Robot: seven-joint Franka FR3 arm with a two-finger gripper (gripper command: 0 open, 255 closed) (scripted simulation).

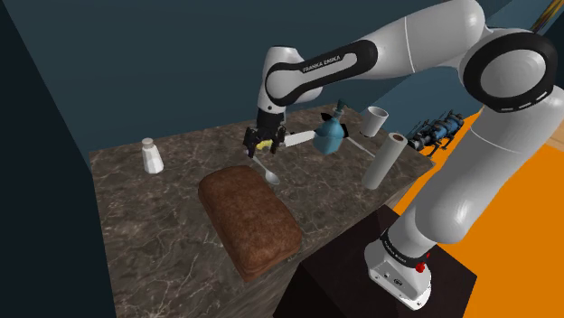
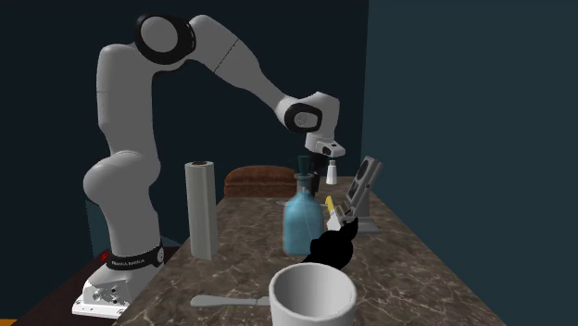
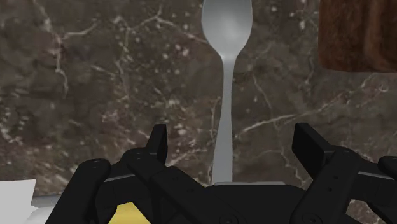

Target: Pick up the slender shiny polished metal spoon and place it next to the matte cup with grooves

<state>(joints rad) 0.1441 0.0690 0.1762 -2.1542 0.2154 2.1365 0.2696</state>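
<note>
One spoon (image 3: pixel 227 38), one cup (image 1: pixel 376 120) counted on desk (image 1: pixel 136 212). Spoon laid flat, long axis near-far in shoulder view, bowl at near end. Claw (image 3: pixel 232 137) fingers spread apart, handle between, untouched.

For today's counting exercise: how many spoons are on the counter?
1. The spoon lies on the counter beside the loaf, below the open gripper. Another could hide behind the bottle.

Spoon (image 3: pixel 226 38) between spread end effector (image 3: pixel 232 135) fingers (image 3: pixel 158 143)

A kitchen, shown by marble counter (image 1: pixel 145 230), bread loaf (image 1: pixel 249 217), salt shaker (image 1: pixel 152 156).
</note>
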